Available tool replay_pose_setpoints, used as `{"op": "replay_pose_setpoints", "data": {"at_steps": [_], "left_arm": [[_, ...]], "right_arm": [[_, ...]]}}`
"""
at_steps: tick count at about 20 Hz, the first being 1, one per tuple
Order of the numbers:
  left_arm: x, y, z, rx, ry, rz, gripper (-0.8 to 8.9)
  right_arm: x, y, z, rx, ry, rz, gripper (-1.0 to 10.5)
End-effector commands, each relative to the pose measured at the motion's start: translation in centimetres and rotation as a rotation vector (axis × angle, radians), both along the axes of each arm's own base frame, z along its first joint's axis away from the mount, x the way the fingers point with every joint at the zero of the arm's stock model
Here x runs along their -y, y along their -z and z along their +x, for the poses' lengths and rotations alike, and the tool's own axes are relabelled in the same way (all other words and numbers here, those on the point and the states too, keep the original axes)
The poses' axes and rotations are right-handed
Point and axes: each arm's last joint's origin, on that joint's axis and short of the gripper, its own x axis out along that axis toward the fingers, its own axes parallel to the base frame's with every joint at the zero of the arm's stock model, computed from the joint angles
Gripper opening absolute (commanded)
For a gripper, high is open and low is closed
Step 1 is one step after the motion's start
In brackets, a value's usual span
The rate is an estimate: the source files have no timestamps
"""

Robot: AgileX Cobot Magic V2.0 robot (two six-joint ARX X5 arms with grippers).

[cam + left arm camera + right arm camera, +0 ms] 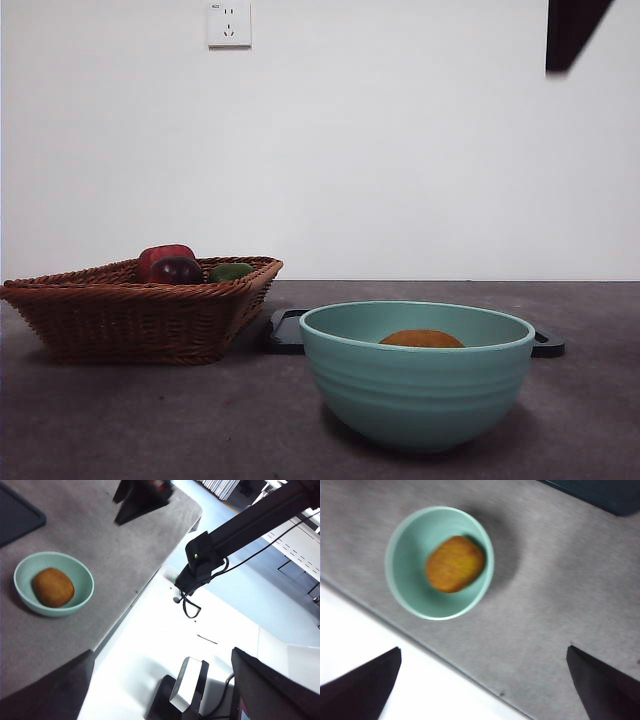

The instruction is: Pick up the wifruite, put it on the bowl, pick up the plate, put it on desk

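Kiwifruit (455, 563) lies inside the mint-green bowl (402, 587) on the desk (545, 615); first step judged complete. Right gripper (482, 690) released, empty, raised to the right of the bowl. Next: grasp the black tray (285, 330).

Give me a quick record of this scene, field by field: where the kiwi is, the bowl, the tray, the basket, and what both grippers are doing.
kiwifruit: lying inside the bowl, not held
bowl: upright on the desk, near its front edge
desk: dark grey, carries everything
black tray: flat on the desk behind the bowl, mostly hidden
wicker basket: beside the tray, holds red, dark purple and green fruit
left gripper: open, empty, raised off to the side past the desk edge
right gripper: open, empty, raised to the right of the bowl
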Motion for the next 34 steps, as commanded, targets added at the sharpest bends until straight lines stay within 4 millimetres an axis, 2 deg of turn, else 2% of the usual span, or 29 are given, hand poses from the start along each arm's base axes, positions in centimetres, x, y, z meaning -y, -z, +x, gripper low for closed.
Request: {"op": "replay_pose_setpoints", "data": {"at_steps": [1, 5, 7, 14, 18, 22, 26, 31, 34], "left_arm": [[0.0, -0.4, -0.1, 0.041, 0.02, -0.013, 4.92], [0.0, -0.4, 0.1, 0.069, -0.04, 0.002, 6.61], [-0.1, -0.4, 0.2, 0.083, -0.061, 0.008, 6.97], [-0.1, -0.4, 0.3, 0.1, -0.089, 0.015, 6.96], [-0.4, -1.2, 0.1, 0.139, -0.088, -0.003, 6.88], [-1.5, -2.6, -0.1, 0.224, -0.173, 0.009, 6.88], [-2.1, -2.6, -0.1, 0.247, -0.25, 0.062, 6.88], [-2.2, -2.5, -0.1, 0.243, -0.248, 0.073, 6.88], [-2.2, -2.5, -0.1, 0.243, -0.248, 0.073, 6.88]], "right_arm": [[-0.8, 0.4, 1.2, -0.009, 0.012, -0.026, 5.9], [-1.6, 1.7, 2.7, -0.029, -0.004, -0.056, 5.9], [-2.1, 2.4, 3.4, -0.041, -0.012, -0.067, 5.9], [-3.6, 5.4, 6.0, -0.097, -0.047, -0.11, 5.9], [-4.3, 7.5, 7.2, -0.15, -0.087, -0.151, 5.9], [-4.9, 9.2, 8.1, -0.182, -0.095, -0.169, 5.9], [-5.3, 10.5, 8.8, -0.198, -0.099, -0.173, 5.9], [-5.8, 12.1, 9.4, -0.243, -0.112, -0.135, 4.5], [-6.1, 12.6, 9.4, -0.261, -0.121, -0.125, 2.3]]}}
